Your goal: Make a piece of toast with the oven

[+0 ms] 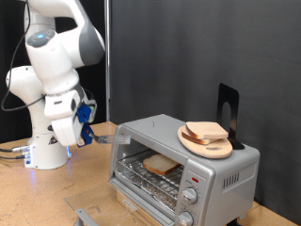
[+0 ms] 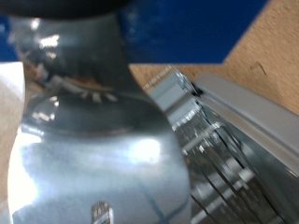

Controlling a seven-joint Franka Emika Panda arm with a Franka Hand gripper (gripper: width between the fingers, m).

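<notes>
The silver oven (image 1: 221, 169) stands at the exterior view's right with its glass door (image 1: 141, 193) folded down and open. A piece of toast (image 1: 162, 165) lies on the wire rack inside. My gripper (image 1: 82, 136) hangs at the oven's upper corner on the exterior view's left, fingers pointing at the oven, with a silver metal tool held between them. The wrist view is blurred: a large shiny metal surface (image 2: 93, 140) fills most of it, and the oven's wire rack (image 2: 220, 163) shows beside it.
On the oven's roof sits a wooden plate (image 1: 193, 141) with more bread slices (image 1: 207, 132), and a black stand (image 1: 228, 108) rises behind it. Two round knobs (image 1: 191, 197) and a red mark (image 1: 194, 179) are on the front panel. The arm's white base (image 1: 47, 141) stands at the left.
</notes>
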